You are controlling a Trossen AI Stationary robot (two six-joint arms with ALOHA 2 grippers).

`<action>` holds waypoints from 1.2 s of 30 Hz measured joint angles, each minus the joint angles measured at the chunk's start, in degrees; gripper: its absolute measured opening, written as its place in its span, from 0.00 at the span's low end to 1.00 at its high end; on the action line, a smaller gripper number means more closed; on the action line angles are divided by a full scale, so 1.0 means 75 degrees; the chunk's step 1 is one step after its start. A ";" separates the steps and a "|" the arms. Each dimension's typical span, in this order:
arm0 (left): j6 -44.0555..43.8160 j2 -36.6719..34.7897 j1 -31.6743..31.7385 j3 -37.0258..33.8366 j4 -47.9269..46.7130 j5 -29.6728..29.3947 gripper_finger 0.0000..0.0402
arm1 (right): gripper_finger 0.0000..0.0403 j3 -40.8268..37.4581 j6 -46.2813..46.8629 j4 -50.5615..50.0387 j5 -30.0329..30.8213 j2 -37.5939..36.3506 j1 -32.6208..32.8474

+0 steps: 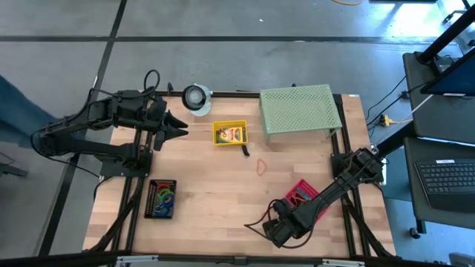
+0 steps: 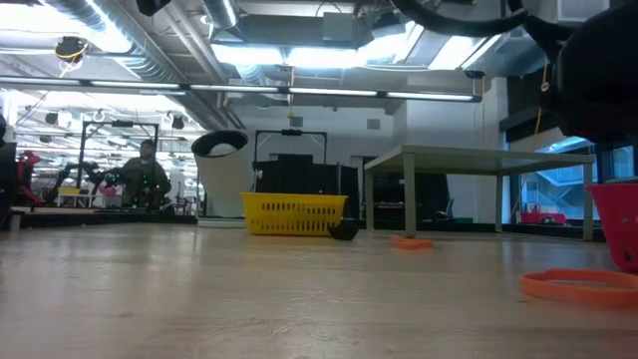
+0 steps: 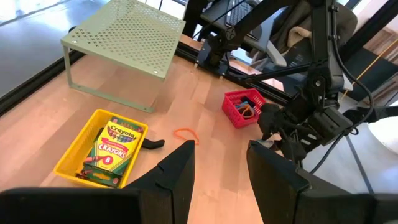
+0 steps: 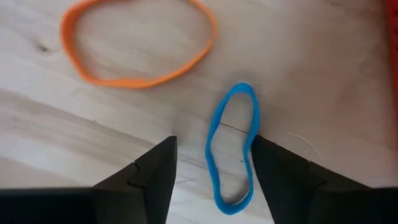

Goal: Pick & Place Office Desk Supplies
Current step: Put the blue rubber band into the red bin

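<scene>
The right gripper [image 4: 211, 163], jaws spread over the blue band [image 4: 233, 149] beside the red basket [image 1: 303, 194], may slip off this flat loop.

1. The high view looks straight down on the whole bench [image 1: 223, 185], with both arms and the floor around it in sight.
2. The low view sits at bench-top height and looks level across the wood into the room behind; the yellow basket [image 2: 294, 212] and the green stand [image 2: 478, 160] that it shows also appear from above.
3. The left wrist view looks from the bench's left edge across to the far side, sharing the yellow basket, stand and red basket [image 3: 244, 107] with the high view.
4. The right wrist view points down, very near the wood, filled by an orange band [image 4: 137, 40] and a blue band [image 4: 233, 149].
</scene>
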 joint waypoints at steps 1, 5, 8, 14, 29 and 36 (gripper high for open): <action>-0.0009 0.0000 0.0000 0.0000 0.0000 0.0000 0.35 | 0.50 0.0003 0.0120 -0.0060 -0.0001 0.0008 -0.0001; -0.0035 0.0000 0.0000 0.0000 0.0000 -0.0003 0.35 | 0.38 0.0007 0.0235 -0.0298 -0.0069 0.0009 -0.0051; -0.0034 0.0000 0.0000 0.0000 0.0000 -0.0014 0.35 | 0.21 -0.0001 0.0210 -0.0368 -0.0090 0.0007 -0.0059; -0.0031 0.0001 0.0000 0.0000 0.0007 -0.0044 0.35 | 0.03 0.0027 0.0308 -0.0326 0.0290 0.0006 -0.0042; -0.0022 0.0002 0.0000 0.0000 0.0166 -0.0070 0.35 | 0.00 0.1844 -0.0524 -0.1425 0.0900 0.0137 0.0037; -0.0005 0.0002 0.0000 0.0000 0.0172 -0.0071 0.35 | 0.00 0.2614 -0.0682 -0.2584 0.0962 0.0122 0.0101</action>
